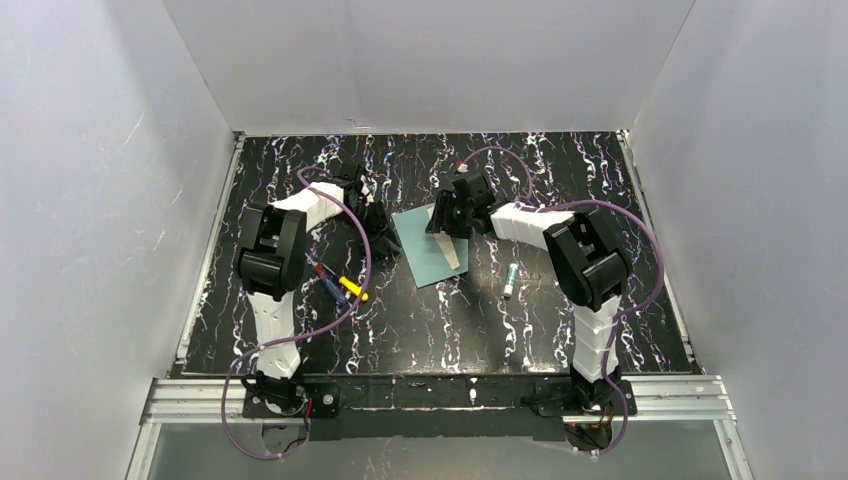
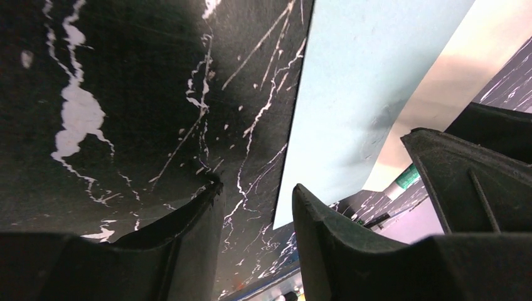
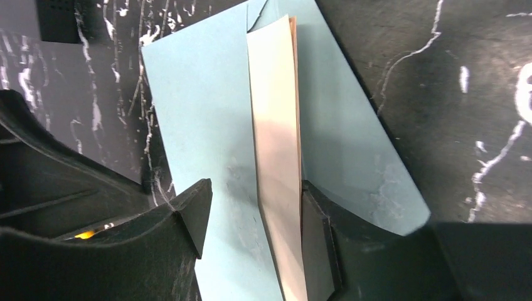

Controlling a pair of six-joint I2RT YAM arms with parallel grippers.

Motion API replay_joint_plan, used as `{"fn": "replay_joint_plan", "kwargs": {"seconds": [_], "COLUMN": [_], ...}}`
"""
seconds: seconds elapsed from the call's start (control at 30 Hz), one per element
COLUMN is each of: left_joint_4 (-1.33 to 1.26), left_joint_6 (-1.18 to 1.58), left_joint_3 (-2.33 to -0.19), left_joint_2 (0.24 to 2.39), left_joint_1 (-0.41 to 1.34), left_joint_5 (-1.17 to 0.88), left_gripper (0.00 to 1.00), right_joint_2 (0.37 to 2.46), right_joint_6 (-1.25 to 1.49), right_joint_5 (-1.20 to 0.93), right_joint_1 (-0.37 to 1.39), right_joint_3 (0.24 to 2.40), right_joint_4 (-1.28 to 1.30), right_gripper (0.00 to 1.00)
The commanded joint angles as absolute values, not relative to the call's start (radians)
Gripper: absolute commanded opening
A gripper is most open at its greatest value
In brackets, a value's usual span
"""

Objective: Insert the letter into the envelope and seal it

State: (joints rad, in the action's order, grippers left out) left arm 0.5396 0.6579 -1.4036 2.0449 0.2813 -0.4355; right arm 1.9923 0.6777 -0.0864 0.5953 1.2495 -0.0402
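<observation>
top external: the envelope (image 1: 425,250) is lying flat on the worktop (image 1: 300,340) between the arms, with the letter (image 1: 452,256) showing as a pale strip on its right part. the right claw (image 1: 450,218) is sitting over the strip's far end, and the left claw (image 1: 375,228) is waiting just beside the envelope's left edge. the jaw gaps are too small to read here.

left wrist: the left claw (image 2: 251,216) is standing partly open over bare worktop, holding nothing. the envelope (image 2: 351,94) edge is running just beside its right finger, with the letter (image 2: 452,69) beyond. only this view is showing how close that edge is.

right wrist: the right claw (image 3: 254,219) is standing wide, holding nothing. the letter (image 3: 276,138) is rising as a folded ridge between the jaws, close to one finger and clear of the other. only here is it showing as folded and seemingly partly inside the envelope (image 3: 188,113), not all the way in.

the letter is looking light, thin and easily creased, and likely to slide on the smooth envelope. a gentle pinch across the raised fold is looking best, with the other claw pinning the envelope.
</observation>
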Motion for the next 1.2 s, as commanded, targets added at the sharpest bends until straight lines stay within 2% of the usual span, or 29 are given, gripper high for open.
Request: {"fn": "replay_joint_plan", "kwargs": {"seconds": [0.0,0.13,0.33,0.6,0.77,1.0,1.17], "left_joint_4": [0.563,0.500,0.476,0.478,0.483,0.472,0.484], "left_joint_6": [0.627,0.639,0.659,0.677,0.715,0.727,0.723], "left_joint_3": [-1.421,-1.429,-1.451,-1.463,-1.462,-1.454,-1.457], "left_joint_2": [2.050,2.032,2.032,2.078,2.111,2.127,2.123], "left_joint_1": [0.254,0.247,0.246,0.247,0.250,0.265,0.266], "left_joint_5": [-0.365,-0.439,-0.465,-0.482,-0.510,-0.518,-0.487], "left_gripper": [0.43,0.44,0.43,0.46,0.47,0.50,0.50], "right_joint_2": [1.991,2.012,1.970,2.044,2.062,2.028,2.011], "right_joint_6": [0.582,0.538,0.485,0.476,0.490,0.471,0.457], "right_joint_5": [-0.033,0.018,0.078,0.052,0.006,0.035,0.049], "right_joint_1": [0.593,0.601,0.601,0.588,0.581,0.577,0.577], "right_joint_3": [1.358,1.420,1.425,1.480,1.474,1.460,1.475], "right_joint_4": [0.195,0.278,0.264,0.326,0.328,0.312,0.305], "right_gripper": [0.61,0.63,0.62,0.45,0.40,0.49,0.50]}}
